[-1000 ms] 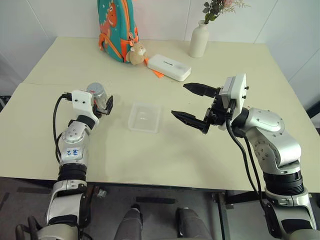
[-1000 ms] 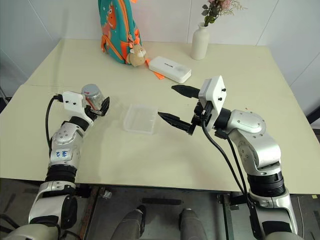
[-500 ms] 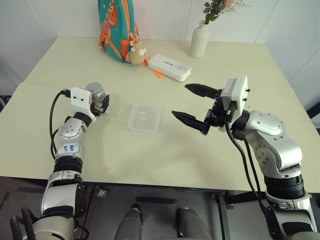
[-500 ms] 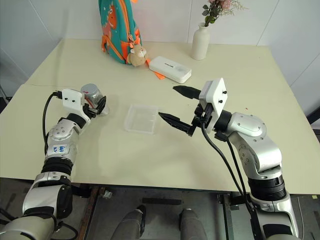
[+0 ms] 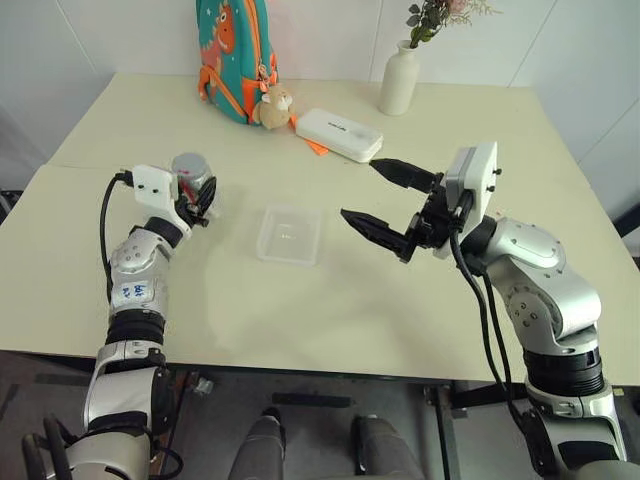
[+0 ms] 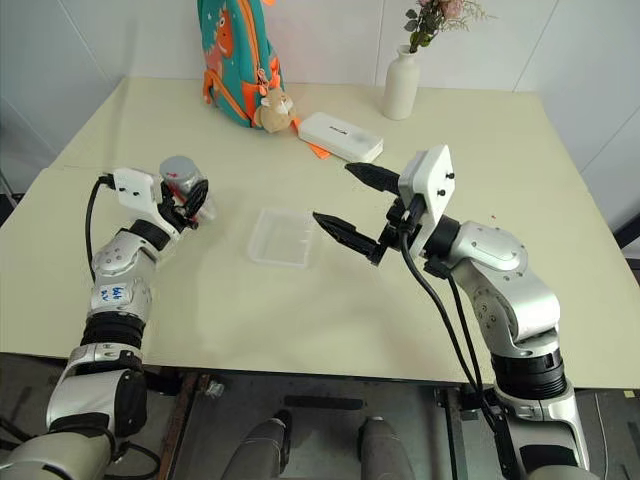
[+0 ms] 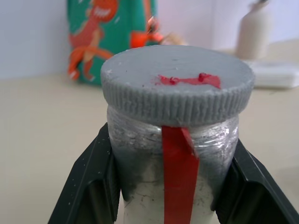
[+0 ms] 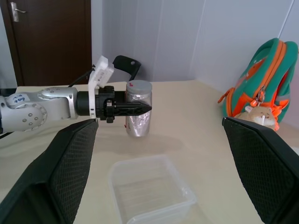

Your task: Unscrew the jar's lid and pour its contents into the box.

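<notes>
Left gripper (image 7: 170, 186) clamped on the jar (image 5: 193, 181), lid (image 7: 177, 81) on, held clear of the table (image 5: 400, 300) left of the box (image 5: 290, 235). Jar's base cut off in left wrist view; contents can't be made out. Right gripper (image 5: 385, 195) spread wide, empty, right of the box.

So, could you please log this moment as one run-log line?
left gripper: shut on jar, lifted | lid: on | right gripper: open, empty | box: empty

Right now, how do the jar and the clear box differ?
The jar is tall, round and capped with a grey lid; the box is shallow, rectangular and open on top. The jar is gripped off the table by the left end effector; the box lies flat on it, untouched. Both are see-through.
</notes>
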Available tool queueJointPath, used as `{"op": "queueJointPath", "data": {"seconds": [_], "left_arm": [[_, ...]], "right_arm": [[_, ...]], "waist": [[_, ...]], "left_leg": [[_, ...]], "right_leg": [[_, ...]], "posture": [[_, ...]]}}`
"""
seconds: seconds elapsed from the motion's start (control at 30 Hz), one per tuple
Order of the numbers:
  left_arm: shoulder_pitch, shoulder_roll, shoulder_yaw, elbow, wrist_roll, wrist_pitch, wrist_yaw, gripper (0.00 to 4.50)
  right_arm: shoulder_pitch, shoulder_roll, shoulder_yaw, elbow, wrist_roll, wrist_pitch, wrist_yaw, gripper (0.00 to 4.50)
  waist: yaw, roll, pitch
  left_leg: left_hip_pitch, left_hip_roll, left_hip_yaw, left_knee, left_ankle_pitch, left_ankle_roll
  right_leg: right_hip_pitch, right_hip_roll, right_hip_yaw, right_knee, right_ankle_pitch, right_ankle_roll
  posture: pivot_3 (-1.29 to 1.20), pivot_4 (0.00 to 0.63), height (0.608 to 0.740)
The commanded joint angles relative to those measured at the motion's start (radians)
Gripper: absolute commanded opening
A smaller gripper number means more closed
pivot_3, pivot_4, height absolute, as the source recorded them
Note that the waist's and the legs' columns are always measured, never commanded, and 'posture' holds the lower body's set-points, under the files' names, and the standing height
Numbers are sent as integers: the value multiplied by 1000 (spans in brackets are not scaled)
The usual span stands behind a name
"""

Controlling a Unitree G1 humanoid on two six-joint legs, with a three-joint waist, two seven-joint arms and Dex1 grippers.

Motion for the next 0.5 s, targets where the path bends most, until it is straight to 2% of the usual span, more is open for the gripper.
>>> {"op": "queueJointPath", "data": {"seconds": [0.03,0.13,0.2,0.5], "left_arm": [[11,56,-24,-318,-155,217,-130,2042],[28,98,-72,-481,-265,426,-224,2042],[28,111,-138,-553,-285,505,-285,2042],[-35,10,-264,-547,-245,552,-332,2042]], "right_arm": [[-56,26,-22,-55,53,56,-54,4500],[-116,56,4,-48,56,107,-93,4500],[-170,89,30,-27,49,155,-132,4500],[-263,179,124,12,-4,248,-190,4500]], "waist": [[-2,0,0],[-6,0,0],[-7,0,0],[-2,0,0]], "left_leg": [[0,0,0,0,0,0],[1,0,0,-1,0,0],[1,0,0,-1,0,0],[1,0,-1,0,1,0]], "right_leg": [[0,0,0,0,0,0],[0,0,0,1,0,-1],[0,0,0,2,-1,-1],[-2,1,0,4,-1,-2]], "posture": [[0,150,740],[0,150,740],[0,150,740],[0,150,740]]}}
